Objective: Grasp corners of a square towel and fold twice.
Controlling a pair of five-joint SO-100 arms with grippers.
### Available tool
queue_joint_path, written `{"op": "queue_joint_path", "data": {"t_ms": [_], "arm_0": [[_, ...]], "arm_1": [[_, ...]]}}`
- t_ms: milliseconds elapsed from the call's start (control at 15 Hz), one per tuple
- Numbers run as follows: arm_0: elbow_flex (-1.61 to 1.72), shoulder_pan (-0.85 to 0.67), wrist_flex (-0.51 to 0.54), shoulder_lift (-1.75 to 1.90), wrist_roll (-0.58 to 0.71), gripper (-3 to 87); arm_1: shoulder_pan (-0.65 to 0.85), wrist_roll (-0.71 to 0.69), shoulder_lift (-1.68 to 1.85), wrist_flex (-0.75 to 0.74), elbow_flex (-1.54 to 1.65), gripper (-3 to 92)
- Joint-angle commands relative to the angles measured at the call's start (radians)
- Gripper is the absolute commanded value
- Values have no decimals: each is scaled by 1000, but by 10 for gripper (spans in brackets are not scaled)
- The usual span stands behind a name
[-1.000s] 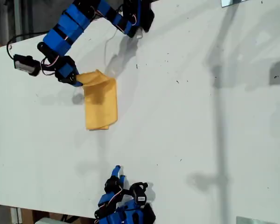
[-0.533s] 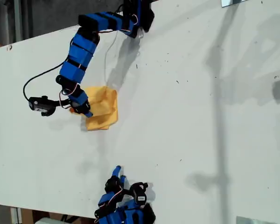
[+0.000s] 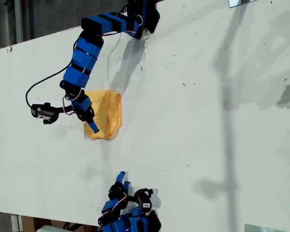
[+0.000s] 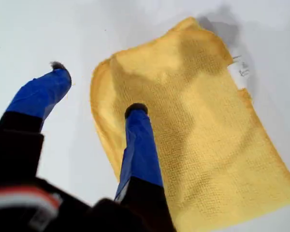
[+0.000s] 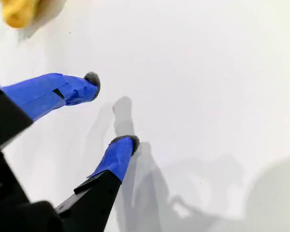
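Observation:
The yellow towel (image 3: pixel 108 113) lies folded into a small flat packet on the white table (image 3: pixel 193 121), toward the exterior view's left. My first gripper (image 3: pixel 90 124) hovers at the packet's edge and stands open. In the first wrist view one of its fingertips (image 4: pixel 136 112) is over the towel (image 4: pixel 193 135) and the other is over bare table, so my first gripper (image 4: pixel 96 91) holds nothing. A rounded corner (image 4: pixel 102 72) of the towel sits between the fingers. My second gripper (image 3: pixel 122 179) rests at the table's near edge, open and empty (image 5: pixel 111 110). A bit of the towel (image 5: pixel 15 12) shows far off.
A white tag (image 4: pixel 240 72) sticks out of the towel's hem. Grey metal plates sit at the exterior view's top right (image 3: pixel 241 2) and bottom right (image 3: pixel 261 227). The first arm's black camera (image 3: pixel 43 112) and cable hang beside the towel. The table's edges run across the exterior view's top left and bottom left.
My first gripper carried the towel's far edge toward the near side, folding the cloth over itself, then opened and let go. The towel now lies shorter and flat. The second arm has not moved.

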Motion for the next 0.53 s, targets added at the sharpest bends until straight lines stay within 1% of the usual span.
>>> {"op": "queue_joint_path", "data": {"t_ms": [0,67,133,267,333,400,467], "arm_0": [[-8,-14,-14,-3,2,195],[-6,-14,-12,-2,2,195],[-6,-15,-11,0,2,195],[-2,-17,-9,11,5,195],[3,-21,-9,18,9,196],[9,-25,-6,32,12,196],[25,-29,-3,71,23,192]], "arm_1": [[-11,-18,258,35,32,289],[3,9,402,63,150,281],[28,86,577,78,362,268],[37,233,951,52,902,262],[18,282,1192,5,1173,280],[8,345,1519,11,1422,279],[8,420,1928,132,1628,275]]}}
